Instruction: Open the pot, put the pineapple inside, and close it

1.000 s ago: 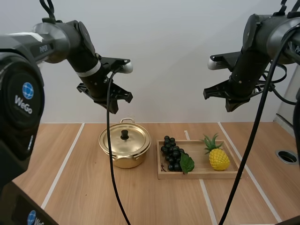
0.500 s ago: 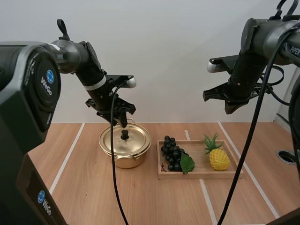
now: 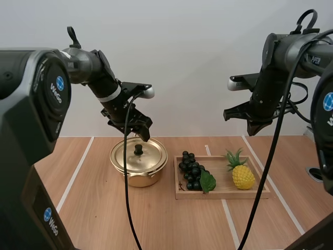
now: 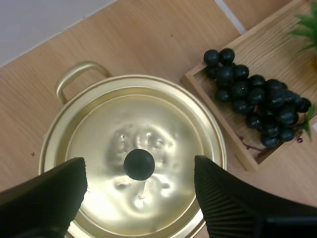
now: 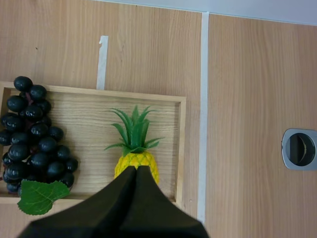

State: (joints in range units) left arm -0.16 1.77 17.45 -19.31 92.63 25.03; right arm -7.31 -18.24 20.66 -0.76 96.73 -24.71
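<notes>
A pale wooden counter carries a round golden pot, lid on, beside a shallow wooden tray holding dark grapes and a yellow pineapple. The left pincer hangs over the lid, the right pincer high above the tray. Left wrist: that pincer is released, spread either side of the lid's black knob. Right wrist: the pincer is clenched on nothing, over the pineapple.

Left pincer parted, seemingly above lid
</notes>
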